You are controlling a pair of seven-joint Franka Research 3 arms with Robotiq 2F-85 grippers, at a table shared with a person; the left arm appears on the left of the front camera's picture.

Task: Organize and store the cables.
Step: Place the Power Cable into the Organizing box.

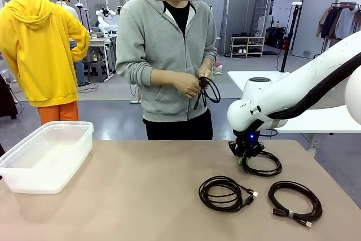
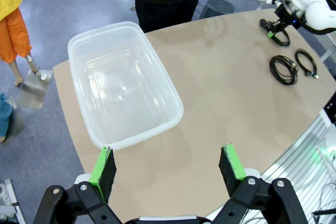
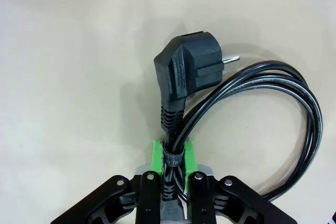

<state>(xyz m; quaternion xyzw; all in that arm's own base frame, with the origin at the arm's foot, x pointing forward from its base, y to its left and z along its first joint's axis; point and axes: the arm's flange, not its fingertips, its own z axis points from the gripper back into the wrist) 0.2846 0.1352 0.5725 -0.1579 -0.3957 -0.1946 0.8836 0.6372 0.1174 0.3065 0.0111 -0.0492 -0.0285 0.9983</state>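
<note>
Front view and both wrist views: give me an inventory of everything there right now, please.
Bin: one, clear plastic, table's left side.
Middle coil and tied coil: two, black cables, table's right side.
Power cord: one, black, coiled on table behind those two.
Fourth cable: one, black, in the person's hands.
Table: one, tan.
Person: one, grey hoodie, far side.
Right fingers: green pads, shut on power cord's strap.
Left fingers: green pads, open, above table near bin.

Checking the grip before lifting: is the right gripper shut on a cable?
Yes, the right gripper has its green pads pressed against both sides of the cable, just below the plug.
</note>
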